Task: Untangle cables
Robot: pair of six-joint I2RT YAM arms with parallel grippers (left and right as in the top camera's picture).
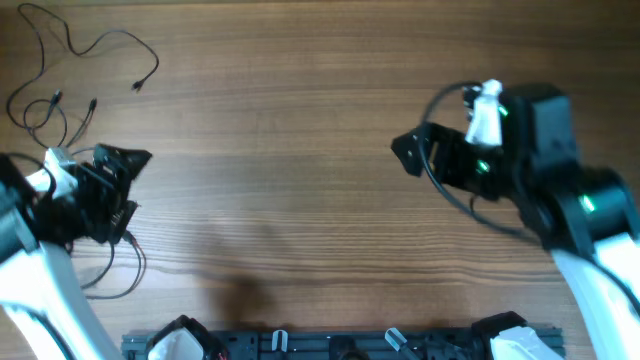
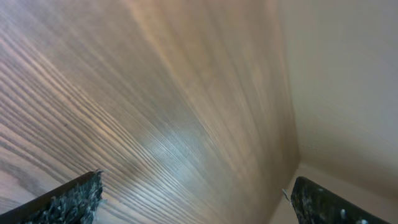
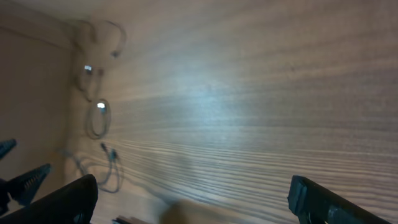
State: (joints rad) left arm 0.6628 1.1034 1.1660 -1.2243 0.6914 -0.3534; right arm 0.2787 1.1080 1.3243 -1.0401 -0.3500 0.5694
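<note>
Wood-grain worktop (image 1: 300, 90) fills all views, with a pale wall behind it in both wrist views. Along the near edge runs a black mounting rail (image 1: 340, 348) with white clips.

The cables (image 1: 90, 45) are thin black wires lying in loose loops at the far-left corner. Small plug ends (image 1: 138, 86) point toward the centre, and more loops and plugs sit just below, near the left edge. Another thin loop (image 1: 118, 272) lies near the near-left corner, beside the left arm. Cannot tell whether it joins the corner bunch.

The left gripper (image 1: 132, 185) is at the left edge, between the corner loops and the near-left loop, pointing toward the table centre. In the left wrist view its fingers (image 2: 71, 200) stand wide apart with only wood grain between them, so it is spread and holding nothing. It is well above the table, touching no wire.

The right gripper (image 1: 410, 152) is over the right half of the table, pointing left, well apart from the cables. In the right wrist view its fingers (image 3: 62, 202) are also wide apart, with bare wood between them. That view shows the cables (image 3: 98, 118) blurred at the far side of the table, with a plug end (image 3: 109, 153) near the left arm's dark fingertip.
</note>
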